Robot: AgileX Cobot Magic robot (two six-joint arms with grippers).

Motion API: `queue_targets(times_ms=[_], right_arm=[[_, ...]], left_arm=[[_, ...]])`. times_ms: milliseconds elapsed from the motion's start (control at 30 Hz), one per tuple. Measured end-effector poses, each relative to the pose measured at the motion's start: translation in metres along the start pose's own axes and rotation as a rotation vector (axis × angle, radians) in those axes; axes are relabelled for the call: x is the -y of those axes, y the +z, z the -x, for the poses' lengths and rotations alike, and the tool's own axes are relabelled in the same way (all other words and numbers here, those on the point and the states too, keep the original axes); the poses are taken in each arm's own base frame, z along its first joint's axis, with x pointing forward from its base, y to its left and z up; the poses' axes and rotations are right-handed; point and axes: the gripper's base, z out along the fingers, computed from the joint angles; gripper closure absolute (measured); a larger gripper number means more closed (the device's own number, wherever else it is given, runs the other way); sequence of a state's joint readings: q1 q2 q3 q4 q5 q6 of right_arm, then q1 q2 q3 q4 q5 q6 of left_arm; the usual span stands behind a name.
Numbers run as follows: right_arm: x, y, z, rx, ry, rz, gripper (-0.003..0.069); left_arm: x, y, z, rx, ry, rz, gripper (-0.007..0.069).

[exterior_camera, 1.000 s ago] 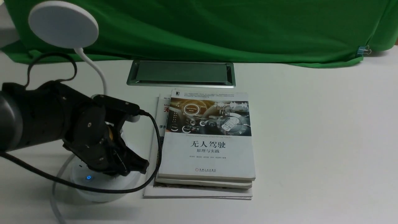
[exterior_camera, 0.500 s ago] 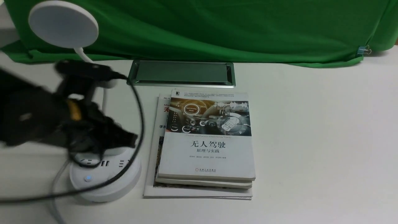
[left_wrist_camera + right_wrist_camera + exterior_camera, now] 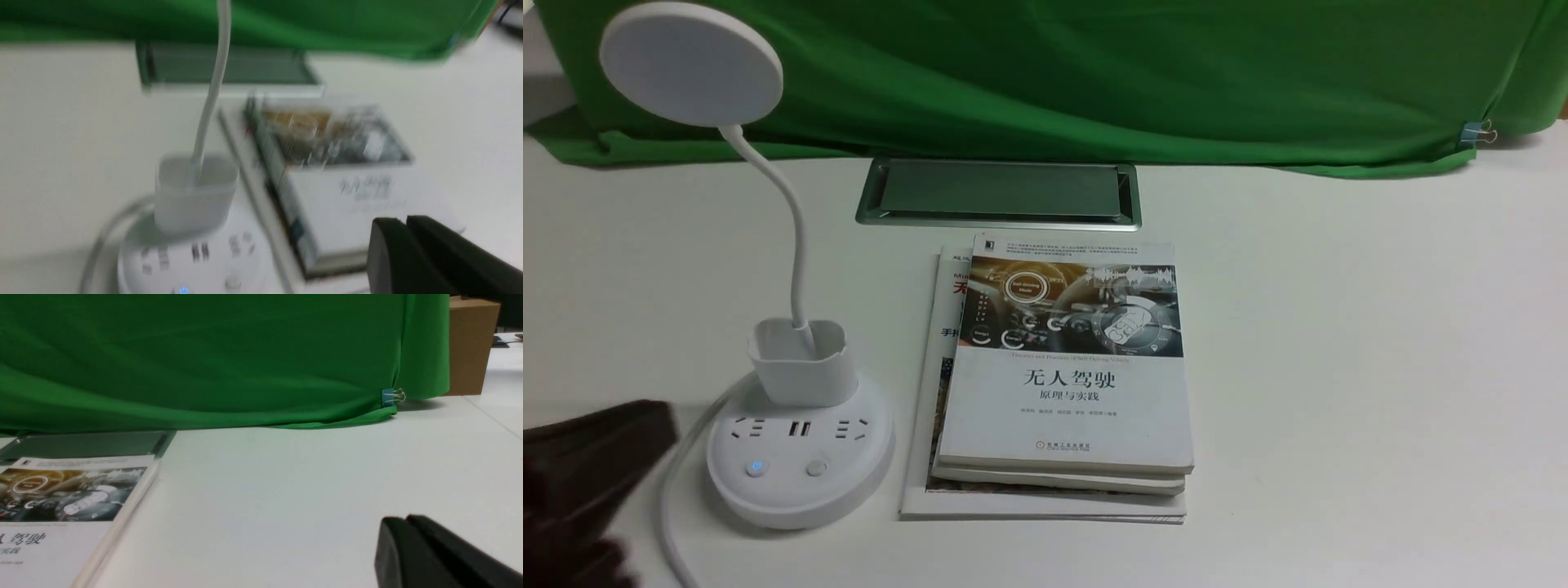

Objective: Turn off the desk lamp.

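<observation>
The white desk lamp point(image 3: 800, 457) stands at the near left of the table. It has a flat disc head point(image 3: 690, 64), a thin bent neck point(image 3: 788, 212), a small cup point(image 3: 800, 363), and a round base with sockets. Two buttons sit on the base front; the left one point(image 3: 756, 467) glows blue, the right one point(image 3: 815, 468) is plain. My left arm point(image 3: 580, 474) is a dark blur at the near-left corner, apart from the lamp. My left gripper point(image 3: 404, 222) is shut and empty; the left wrist view shows the lamp base point(image 3: 196, 261) blurred. My right gripper point(image 3: 406, 520) is shut and empty over bare table.
A stack of books point(image 3: 1066, 367) lies right beside the lamp base. A metal hatch point(image 3: 998, 193) is set in the table behind them. Green cloth point(image 3: 1094, 73) covers the back. The lamp's white cord point(image 3: 674, 490) runs off the near edge. A cardboard box point(image 3: 470, 343) stands far right.
My left arm, which was down on the lamp base by the buttons, lifted and drew back to the near-left corner. The base and cup are now uncovered.
</observation>
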State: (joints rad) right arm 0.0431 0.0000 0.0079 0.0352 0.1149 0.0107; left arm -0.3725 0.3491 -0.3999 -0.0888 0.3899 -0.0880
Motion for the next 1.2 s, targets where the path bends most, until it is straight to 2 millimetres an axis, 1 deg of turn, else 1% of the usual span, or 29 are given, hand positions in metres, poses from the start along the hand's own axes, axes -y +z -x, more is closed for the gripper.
queue_targets(times_ms=[67,100,133,167,300,400,500,533,567,633,667,733,833,967,1200], right_arm=[[0.000,0.000,0.000,0.000,0.000,0.000,0.0624],[0.000,0.000,0.000,0.000,0.000,0.000,0.0624],[0.000,0.000,0.000,0.000,0.000,0.000,0.0624],[0.000,0.000,0.000,0.000,0.000,0.000,0.0624],[0.000,0.000,0.000,-0.001,0.000,0.000,0.0624],[0.000,0.000,0.000,-0.001,0.000,0.000,0.0624],[0.000,0.000,0.000,-0.001,0.000,0.000,0.0624],[0.000,0.000,0.000,-0.001,0.000,0.000,0.0624],[0.000,0.000,0.000,-0.001,0.000,0.000,0.0624],[0.000,0.000,0.000,-0.001,0.000,0.000,0.0624],[0.000,0.000,0.000,-0.001,0.000,0.000,0.0624],[0.000,0.000,0.000,-0.001,0.000,0.000,0.0624],[0.000,0.000,0.000,-0.001,0.000,0.000,0.0624],[0.000,0.000,0.000,0.000,0.000,0.000,0.0624],[0.000,0.000,0.000,0.000,0.000,0.000,0.0624]], left_arm=[[0.000,-0.013,0.000,0.068,0.009,-0.011,0.0606],[0.000,-0.014,-0.001,0.074,0.011,-0.012,0.0606],[0.001,-0.023,0.000,0.122,0.014,-0.021,0.0606],[0.001,-0.027,0.000,0.142,0.015,-0.024,0.0606],[0.000,-0.031,-0.006,0.220,0.016,-0.032,0.0606],[-0.003,-0.032,-0.012,0.277,0.049,-0.014,0.0606],[-0.008,-0.032,-0.023,0.346,0.079,0.040,0.0606],[-0.010,-0.031,-0.029,0.357,0.080,0.065,0.0606],[-0.012,-0.030,-0.033,0.359,0.079,0.079,0.0606],[-0.017,-0.023,-0.048,0.330,0.072,0.134,0.0606],[-0.018,-0.021,-0.051,0.319,0.071,0.139,0.0606],[-0.026,-0.011,-0.073,0.257,0.057,0.204,0.0606],[-0.032,-0.004,-0.091,0.197,0.041,0.251,0.0606],[-0.034,-0.003,-0.098,0.146,0.025,0.261,0.0606],[-0.033,-0.002,-0.099,0.144,0.014,0.257,0.0606]])
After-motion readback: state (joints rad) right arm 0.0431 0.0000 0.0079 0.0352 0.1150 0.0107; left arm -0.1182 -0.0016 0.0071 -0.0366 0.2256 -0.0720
